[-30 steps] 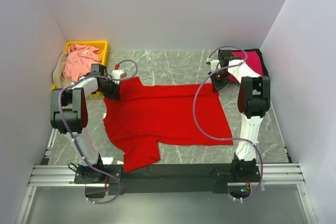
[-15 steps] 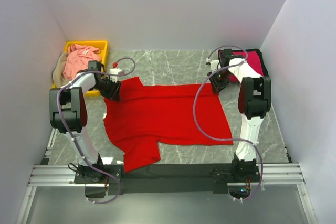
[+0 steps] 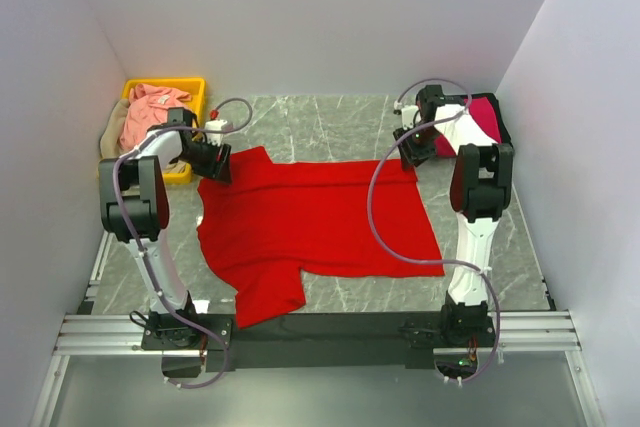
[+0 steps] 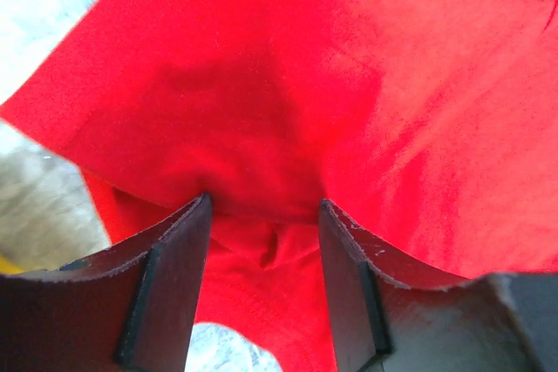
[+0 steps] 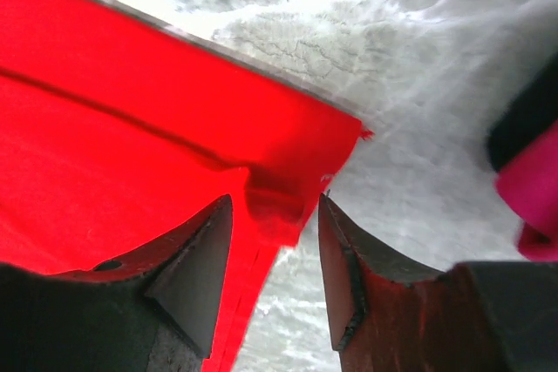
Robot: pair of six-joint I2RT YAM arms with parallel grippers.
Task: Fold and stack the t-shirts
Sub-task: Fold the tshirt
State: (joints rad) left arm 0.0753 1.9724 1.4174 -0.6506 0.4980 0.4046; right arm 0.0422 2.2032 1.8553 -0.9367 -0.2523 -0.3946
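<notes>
The bright red t-shirt [image 3: 310, 217] lies spread flat on the marble table, one sleeve pointing toward the near edge. My left gripper [image 3: 212, 161] stands open over its far left corner; in the left wrist view the red cloth [image 4: 349, 84] lies loose and puckered between the parted fingers of the left gripper [image 4: 264, 215]. My right gripper [image 3: 412, 152] stands open at the far right corner. In the right wrist view a small fold of the red hem [image 5: 131, 154] sits between the right gripper's [image 5: 275, 206] spread fingers. The crimson-magenta t-shirt [image 3: 485, 117] lies at the far right.
A yellow bin [image 3: 197, 87] at the far left holds the salmon pink t-shirt [image 3: 152, 112], with the tan t-shirt [image 3: 110, 142] hanging over its left side. White walls close in on three sides. The crimson-magenta cloth [image 5: 532, 189] shows at the right wrist view's edge.
Both grippers have opened and let go of the red shirt's far corners. Each has drawn back slightly toward the far side. The shirt stays flat.
</notes>
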